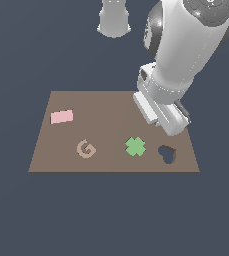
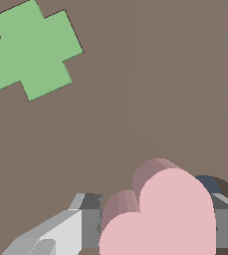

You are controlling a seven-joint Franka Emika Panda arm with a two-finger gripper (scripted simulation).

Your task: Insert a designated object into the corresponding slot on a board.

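1. Gripper [image 2: 158, 226] clenched on the pink heart piece [image 2: 160, 219], one grey finger [image 2: 88, 224] showing on either side of it in the wrist view.
2. Held clear of the board [image 1: 106, 130], judging by the piece's thick side wall on show (height above the surface not readable).
3. Hidden in the exterior view: gripper and piece both masked by the arm's white wrist housing, which hangs over the board's far corner on the exterior view's right.
4. Peeking out from behind the held piece in the wrist view: a dark curved edge, probably part of another shape near the board's far edge, though too little shows to be sure.
5. Heart-shaped slot open and unfilled, sitting near the board's near edge on the exterior view's right, just beside the green cross [image 1: 135, 146].
6. Key relation: slot lying just nearer the camera than the wrist housing in the exterior view, so only a short shift toward the near edge and then a descent seem called for.
7. Lobes and point of the piece needing to match the slot's own turn; alignment not judgeable from here.
8. Farther out, on the exterior view's left: tan spiral "G" [image 1: 86, 148] and pale pink rectangle [image 1: 62, 117], well apart from the action.
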